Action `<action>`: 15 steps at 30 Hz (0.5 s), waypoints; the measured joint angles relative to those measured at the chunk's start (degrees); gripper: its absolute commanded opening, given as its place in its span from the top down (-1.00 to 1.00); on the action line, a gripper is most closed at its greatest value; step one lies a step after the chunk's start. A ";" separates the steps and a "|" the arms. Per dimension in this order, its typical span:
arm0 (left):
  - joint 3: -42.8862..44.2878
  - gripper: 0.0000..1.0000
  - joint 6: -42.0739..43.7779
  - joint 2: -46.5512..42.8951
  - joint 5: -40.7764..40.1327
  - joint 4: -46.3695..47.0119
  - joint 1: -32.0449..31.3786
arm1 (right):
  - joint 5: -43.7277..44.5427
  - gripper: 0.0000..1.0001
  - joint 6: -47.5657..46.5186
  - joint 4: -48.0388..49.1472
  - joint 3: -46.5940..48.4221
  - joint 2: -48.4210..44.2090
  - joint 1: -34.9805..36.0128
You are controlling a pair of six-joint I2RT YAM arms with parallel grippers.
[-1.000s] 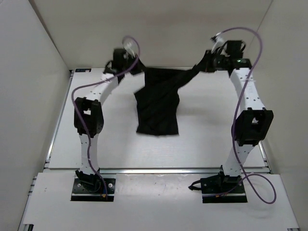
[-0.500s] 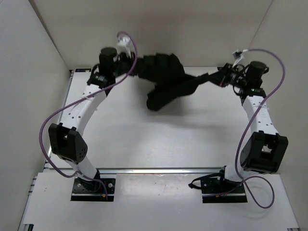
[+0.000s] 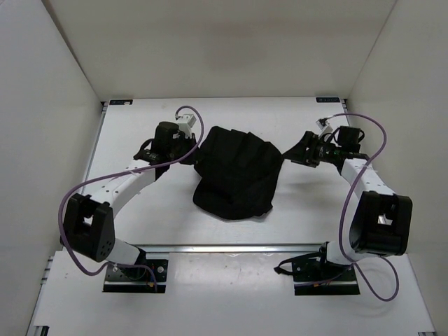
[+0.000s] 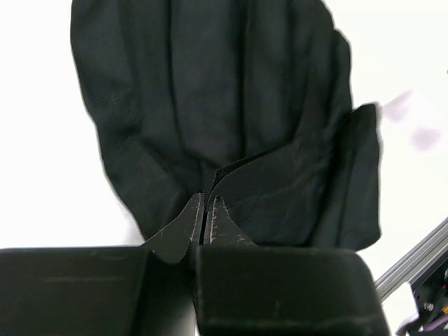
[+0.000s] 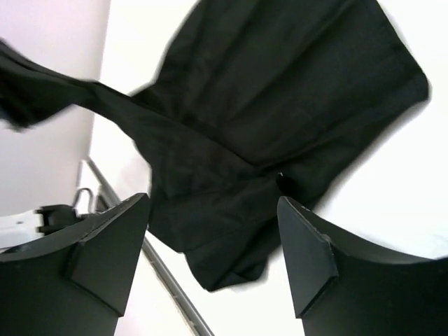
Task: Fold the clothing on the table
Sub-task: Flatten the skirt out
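The black garment (image 3: 238, 175) lies bunched on the white table (image 3: 315, 217). The left gripper (image 4: 204, 210) pinches its near edge, fingers pressed together. The right gripper (image 5: 213, 201), fingers spread and empty, hovers just beside the opposite corner, with the fabric straight ahead.

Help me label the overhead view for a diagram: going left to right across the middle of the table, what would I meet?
left gripper, pinching the garment's left edge → clothing, bunched on the table → right gripper, jaws open just off its right edge
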 measured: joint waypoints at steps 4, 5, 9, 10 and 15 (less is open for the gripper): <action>0.00 1.00 -0.66 -0.09 0.24 2.29 -0.26 | 6.71 -0.45 -1.92 -6.14 -0.07 -3.30 3.67; 0.00 1.00 -0.76 0.33 0.39 2.54 -0.28 | 8.52 -0.45 -2.16 -7.32 -0.31 -4.39 5.01; 0.09 1.00 -1.11 2.47 1.46 3.56 -0.28 | 13.84 -0.38 -1.25 -8.57 -6.14 -10.10 9.90; 0.17 1.00 -1.09 3.02 1.73 3.63 -0.28 | 14.12 -0.31 -0.22 -8.44 -8.28 -11.10 10.19; 1.29 1.00 -0.66 4.37 3.37 3.21 0.24 | 19.87 -0.31 4.94 -9.35 -12.98 -9.49 8.41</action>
